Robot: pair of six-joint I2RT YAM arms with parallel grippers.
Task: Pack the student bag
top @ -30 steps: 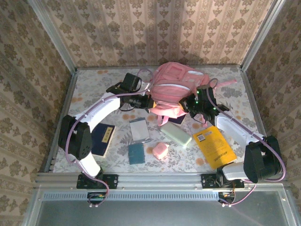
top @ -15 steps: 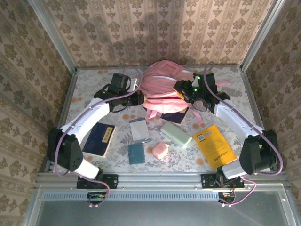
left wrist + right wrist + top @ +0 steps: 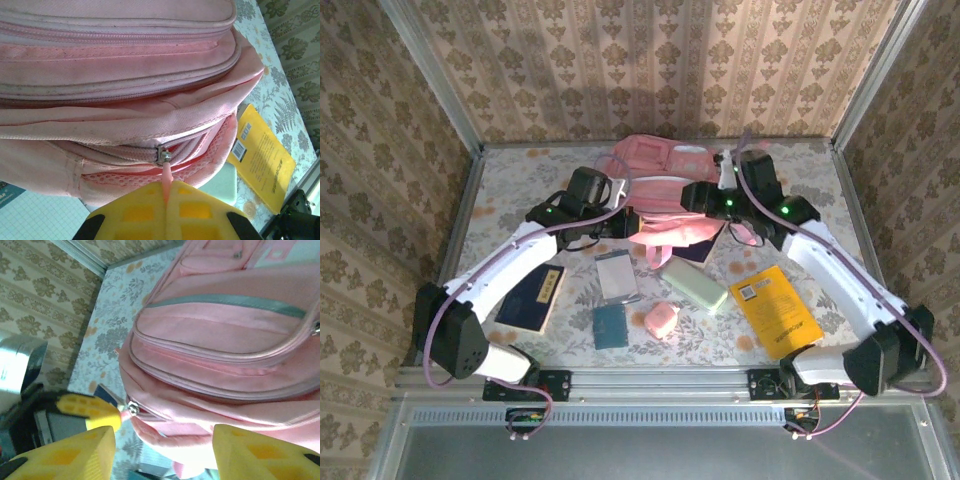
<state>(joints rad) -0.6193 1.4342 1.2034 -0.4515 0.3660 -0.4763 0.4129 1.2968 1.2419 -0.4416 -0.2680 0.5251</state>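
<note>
The student bag [image 3: 665, 180], a large pink backpack, lies at the back middle of the table with its front pockets up. My left gripper [image 3: 628, 222] is at the bag's near left edge, shut on the pink zipper pull [image 3: 165, 172] just below the metal slider [image 3: 163, 156]. The zipper gapes a little to the right of the slider. My right gripper [image 3: 692, 197] hovers over the bag's right side, open, its yellow fingers [image 3: 235, 450] apart with nothing between them. The right wrist view also has the bag [image 3: 225, 340], the slider [image 3: 132, 407] and the left gripper's finger [image 3: 95, 410].
In front of the bag lie a yellow book [image 3: 775, 310], a pale green case [image 3: 693, 285], a small pink pouch [image 3: 661, 320], a teal pad [image 3: 610, 325], a grey-white notebook [image 3: 617, 275] and a dark blue notebook [image 3: 535, 297]. Papered walls enclose the table.
The right gripper has opened and let go of the bag. The bag has settled flatter. The left gripper has kept hold of the zipper pull.
</note>
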